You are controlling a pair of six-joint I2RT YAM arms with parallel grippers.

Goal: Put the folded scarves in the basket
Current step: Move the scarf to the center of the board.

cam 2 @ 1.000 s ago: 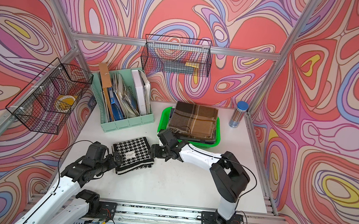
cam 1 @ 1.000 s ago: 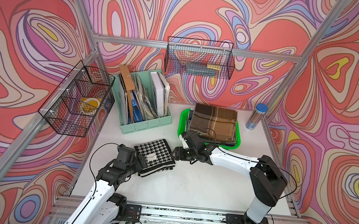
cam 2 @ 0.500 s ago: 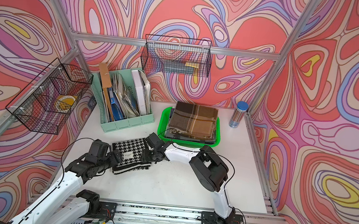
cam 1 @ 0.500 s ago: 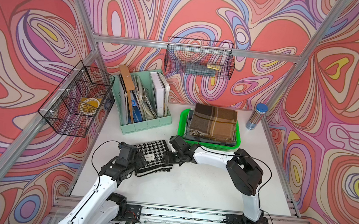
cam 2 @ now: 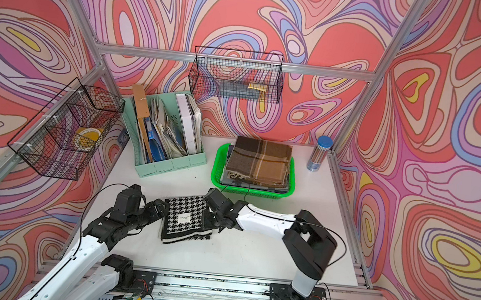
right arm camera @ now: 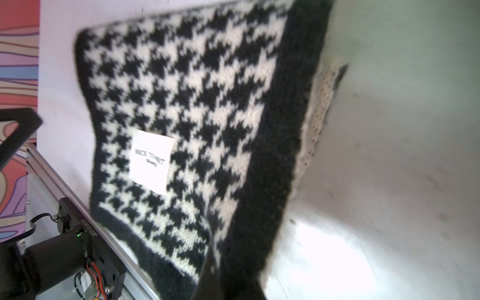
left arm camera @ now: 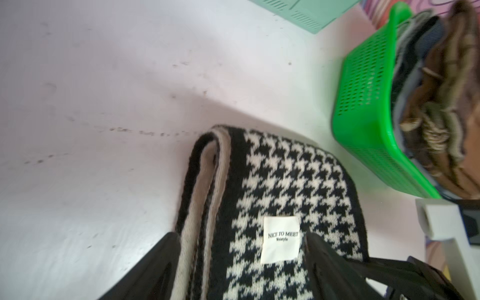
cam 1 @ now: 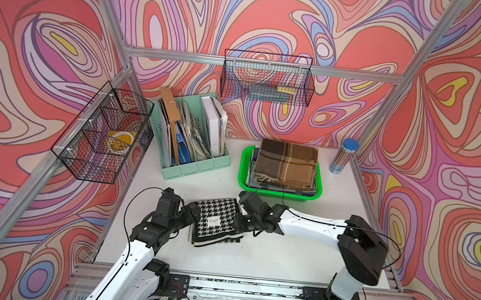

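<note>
A black-and-white houndstooth scarf [cam 1: 216, 221], folded square with a small white label on top, lies on the white bench [cam 1: 267, 257]. It sits just in front of the bright green basket [cam 1: 277, 194], outside it. The right arm [cam 1: 310, 225] reaches across low, and its jaws are clenched on the scarf's right-hand edge. The left arm [cam 1: 133, 255] meets the opposite edge. Its jaws are spread apart with the folded layers between them. A folded brown plaid scarf [cam 1: 286, 164] tops the pile filling the basket.
</note>
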